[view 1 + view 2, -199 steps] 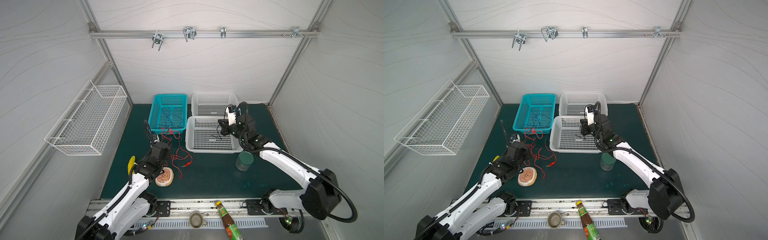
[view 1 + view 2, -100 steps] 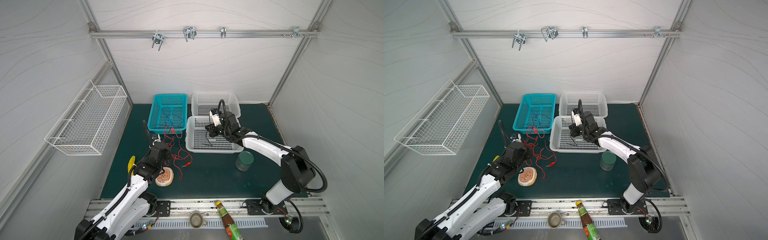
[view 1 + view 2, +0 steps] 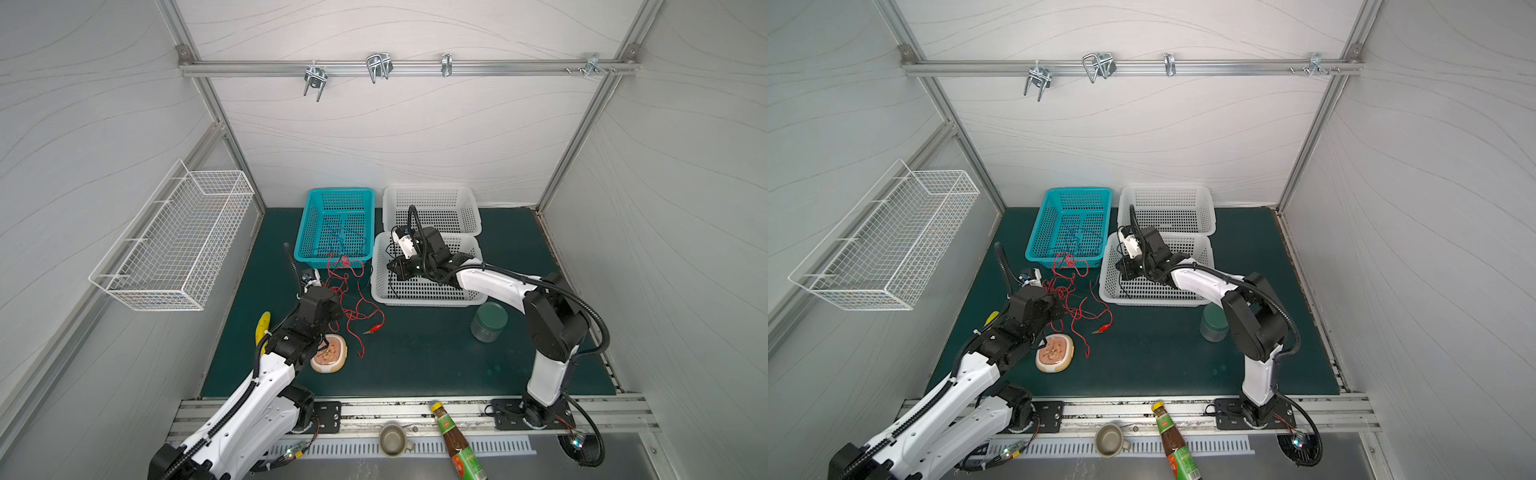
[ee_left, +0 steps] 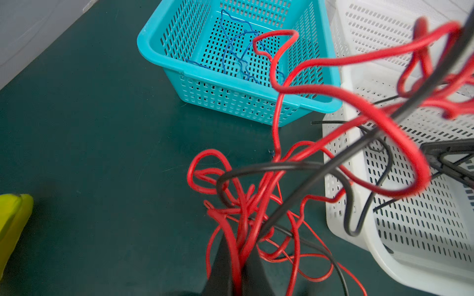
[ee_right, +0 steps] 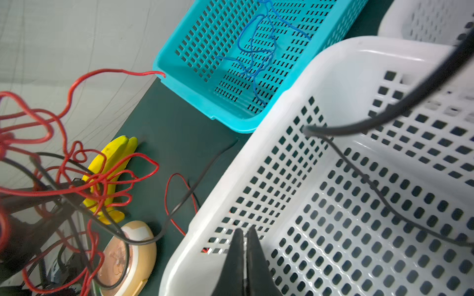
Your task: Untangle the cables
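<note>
Left claw (image 4: 239,253) is clamped tight on a bunch of the red cables (image 4: 245,205), with strands running straight between its fingers. The rest of the red tangle spreads ahead of it over the green mat (image 3: 415,353), up to the front wall of the teal basket (image 3: 305,241).

A black cable (image 4: 282,166) threads through the red knot and goes over the wall into the near white basket (image 3: 428,301).

Right claw (image 5: 245,234) hangs over that basket's left end, tips by the side wall. Its jaws are together with nothing visible between them. The black cable on the basket floor lies apart from the tips.

Blue cable (image 5: 256,46) lies alone in the teal basket.

The left wrist view shows the pinch; in both top views the wrist hides it. Both top views show a red clip end (image 3: 374,329) on the mat near the food dish (image 3: 330,353). Neither wrist view catches the clip.
</note>
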You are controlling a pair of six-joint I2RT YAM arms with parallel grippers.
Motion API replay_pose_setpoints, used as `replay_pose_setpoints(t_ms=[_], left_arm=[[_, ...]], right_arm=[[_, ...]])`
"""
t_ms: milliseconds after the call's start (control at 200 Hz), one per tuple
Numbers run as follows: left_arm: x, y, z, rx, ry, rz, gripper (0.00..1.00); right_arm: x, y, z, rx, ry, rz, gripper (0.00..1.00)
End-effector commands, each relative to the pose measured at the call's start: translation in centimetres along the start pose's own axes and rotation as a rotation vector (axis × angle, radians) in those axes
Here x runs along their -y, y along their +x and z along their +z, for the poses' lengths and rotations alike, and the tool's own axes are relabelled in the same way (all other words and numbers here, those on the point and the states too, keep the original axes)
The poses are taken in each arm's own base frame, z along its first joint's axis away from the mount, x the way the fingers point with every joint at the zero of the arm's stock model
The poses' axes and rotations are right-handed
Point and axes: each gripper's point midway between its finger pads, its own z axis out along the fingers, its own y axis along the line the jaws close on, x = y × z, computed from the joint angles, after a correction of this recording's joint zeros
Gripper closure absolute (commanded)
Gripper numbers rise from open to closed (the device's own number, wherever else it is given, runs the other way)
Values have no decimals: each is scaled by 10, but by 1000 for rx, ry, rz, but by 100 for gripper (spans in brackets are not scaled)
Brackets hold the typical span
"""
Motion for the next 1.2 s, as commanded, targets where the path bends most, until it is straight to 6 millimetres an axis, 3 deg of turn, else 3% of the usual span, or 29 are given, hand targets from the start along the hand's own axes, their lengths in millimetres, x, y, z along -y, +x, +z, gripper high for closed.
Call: replay_pose_setpoints(t_ms=[0, 165, 270, 445, 545, 880, 1016, 1196], left_arm=[[4, -13, -3, 56, 22, -22, 100], [8, -16, -3, 65, 43, -22, 100], [12, -19, -4, 77, 64, -26, 100], [17, -22, -6, 86, 92, -32, 100], [19, -22, -7, 86, 103, -32, 100], [23, -21, -9, 83, 136, -47, 100], [16, -18, -9, 63, 94, -72, 100], [15, -12, -9, 10, 83, -97, 100]], right_arm=[[33, 3, -7, 16, 93, 84, 92], [67, 9, -28, 47, 193, 170, 79], [67, 7, -37, 51, 220, 143, 68], [55, 1, -51, 44, 274, 51, 61], [29, -5, -56, 70, 238, -50, 59], [-99, -4, -61, 173, -171, -321, 58], [-128, 3, -51, 161, -255, -347, 57], [-149, 10, -31, 138, -283, -360, 57]])
